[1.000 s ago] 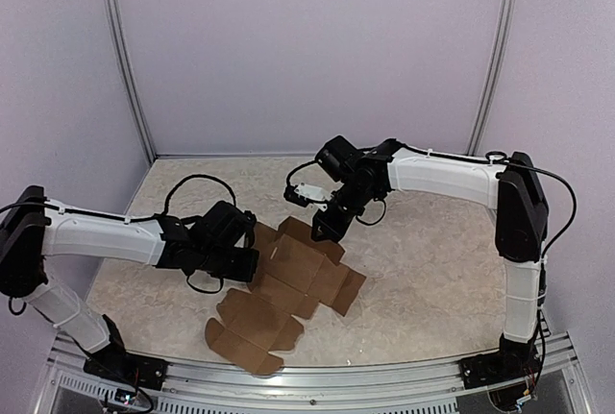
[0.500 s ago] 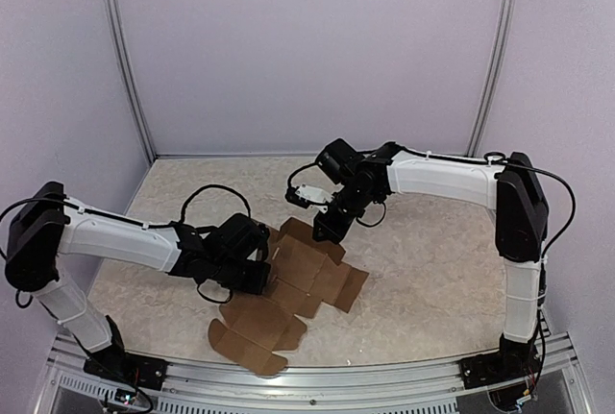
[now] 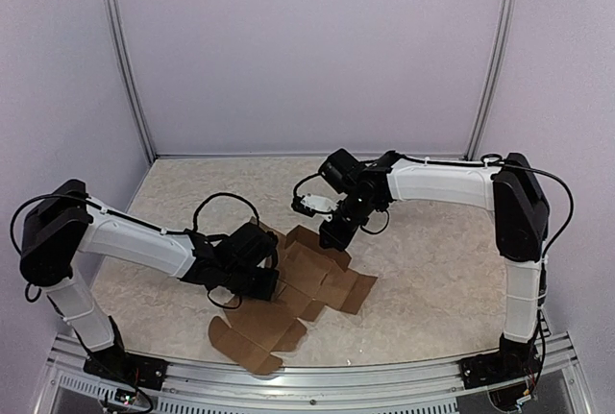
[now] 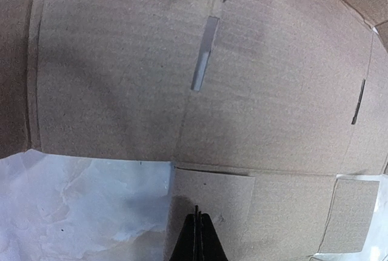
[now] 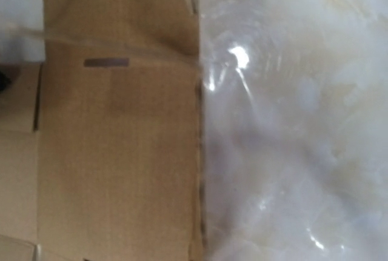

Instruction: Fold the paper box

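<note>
1. While the flat brown paper box [image 3: 309, 284] lay unfolded on the pale marbled table [image 3: 432, 270], both arms reached in over it from opposite sides.
2. The left gripper [image 4: 197, 237] had its fingers pressed together with nothing between them. Its tip was down on a small flap at the sheet's edge, slotted panels spread ahead of it, and bare table lay just to its left.
3. The right gripper [image 3: 332, 238] was closed as well, at the sheet's far flap; whether it pinched the cardboard could not be told.
4. Below that gripper's camera, one straight cardboard edge met bare table.
5. From above, the left arm's black wrist hid part of the sheet. Lilac walls [image 3: 307, 49] and two metal posts [image 3: 125, 59] stood beyond both grippers.
</note>
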`<state>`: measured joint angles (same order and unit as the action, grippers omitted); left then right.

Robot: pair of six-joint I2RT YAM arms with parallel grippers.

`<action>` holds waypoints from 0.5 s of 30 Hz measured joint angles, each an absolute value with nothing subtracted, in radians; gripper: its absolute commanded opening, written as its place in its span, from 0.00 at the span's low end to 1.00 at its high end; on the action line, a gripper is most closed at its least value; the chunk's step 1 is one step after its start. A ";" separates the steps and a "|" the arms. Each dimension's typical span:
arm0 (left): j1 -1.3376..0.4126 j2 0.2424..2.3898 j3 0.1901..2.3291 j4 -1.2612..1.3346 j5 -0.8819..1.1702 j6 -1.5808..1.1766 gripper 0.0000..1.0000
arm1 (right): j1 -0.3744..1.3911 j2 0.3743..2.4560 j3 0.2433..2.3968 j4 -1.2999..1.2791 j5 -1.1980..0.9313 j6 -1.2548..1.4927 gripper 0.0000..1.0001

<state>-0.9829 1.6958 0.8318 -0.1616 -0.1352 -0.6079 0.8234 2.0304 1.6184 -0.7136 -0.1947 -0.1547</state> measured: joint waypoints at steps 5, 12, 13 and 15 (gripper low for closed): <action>-0.984 1.698 0.832 -0.144 -0.135 -0.610 0.00 | 0.822 2.015 1.604 -0.713 -0.179 -0.155 0.00; -0.984 1.626 0.845 -0.189 -0.153 -0.597 0.00 | 0.822 1.975 1.604 -0.712 -0.140 -0.172 0.00; -0.984 1.600 0.854 -0.208 -0.163 -0.593 0.00 | 0.822 1.968 1.604 -0.713 -0.125 -0.180 0.00; -0.983 1.546 0.868 -0.231 -0.176 -0.583 0.00 | 0.823 1.951 1.604 -0.712 -0.088 -0.207 0.00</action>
